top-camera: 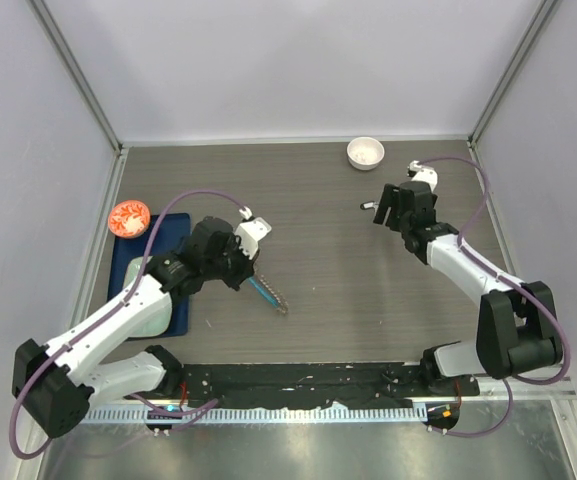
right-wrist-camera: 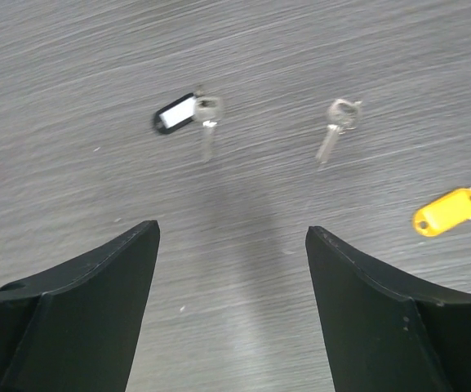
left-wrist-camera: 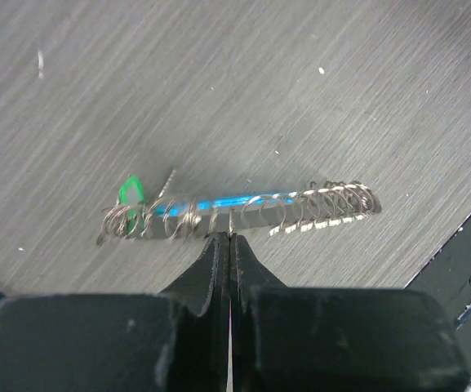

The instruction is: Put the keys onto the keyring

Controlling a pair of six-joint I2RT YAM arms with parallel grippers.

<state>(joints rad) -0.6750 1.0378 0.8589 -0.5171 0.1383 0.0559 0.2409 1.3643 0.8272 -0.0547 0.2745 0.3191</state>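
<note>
The keyring (left-wrist-camera: 243, 202), a flattened loop of silver links with a blue segment, shows in the left wrist view with a green-tagged key (left-wrist-camera: 131, 193) on its left end. My left gripper (left-wrist-camera: 230, 237) is shut on one of its wire links. In the top view the keyring (top-camera: 269, 295) hangs out from the left gripper (top-camera: 253, 268) at centre-left. My right gripper (right-wrist-camera: 231, 233) is open and empty above the table. Beyond it lie a black-tagged key (right-wrist-camera: 179, 113), a plain key (right-wrist-camera: 333, 135) and a yellow-tagged key (right-wrist-camera: 447, 211). The right gripper (top-camera: 381, 212) is at the back right.
A small white bowl (top-camera: 365, 152) stands at the back right. An orange bowl (top-camera: 129, 217) sits at the corner of a blue mat (top-camera: 133, 262) on the left. Grey walls close in the table on three sides.
</note>
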